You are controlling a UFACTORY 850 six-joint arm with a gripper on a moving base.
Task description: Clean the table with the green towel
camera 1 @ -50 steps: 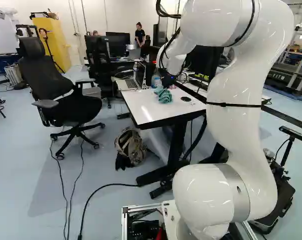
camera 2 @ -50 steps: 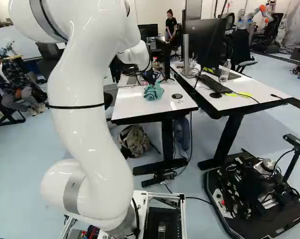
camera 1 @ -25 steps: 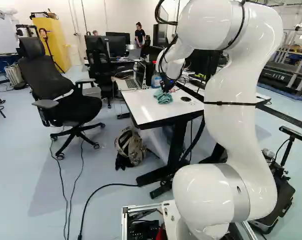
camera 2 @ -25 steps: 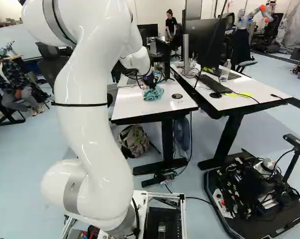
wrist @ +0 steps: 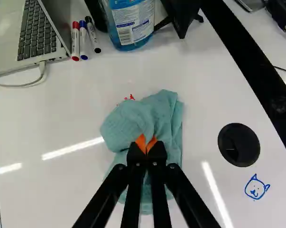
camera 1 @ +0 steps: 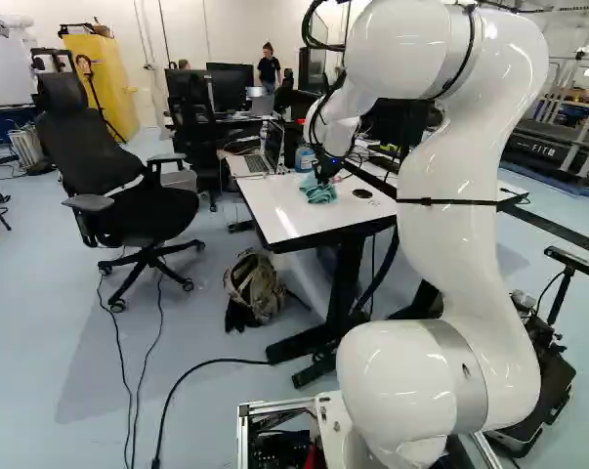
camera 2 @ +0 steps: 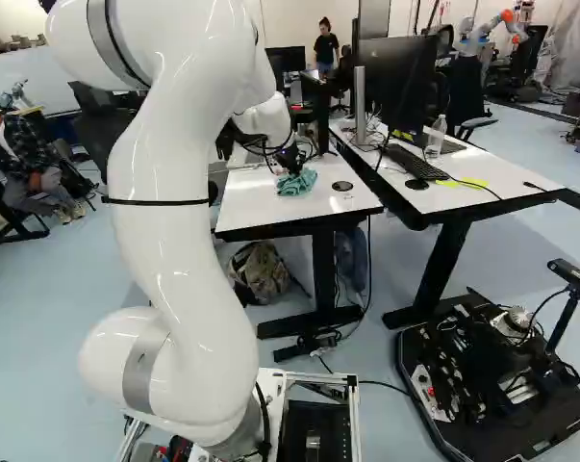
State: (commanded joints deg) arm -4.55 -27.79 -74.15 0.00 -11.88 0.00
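Change: base unmoved; the arm (camera 1: pixel 455 259) has lowered over the last second, and the green towel (wrist: pixel 169 111), taller under the gripper (wrist: pixel 146 144) then, has settled flatter on the table (wrist: pixel 62 114). Reading: cloth is now down on the surface, so wiping contact looks established or nearly so; a sideways stroke should follow.

Hand: narrow, apparently pinching a fold of the towel. Towel is bunched beside the black grommet (wrist: pixel 239 148), apart from it.

View comparison: only the wrist view makes the marks legible. Red marks (wrist: pixel 129 98) lie across the towel from the grommet, at the cloth's far edge, perhaps running under it; a blue face drawing (wrist: pixel 257 187) sits just beside the grommet, on its near side. The base views add arm posture and the table's front edge, nearer than the grommet.
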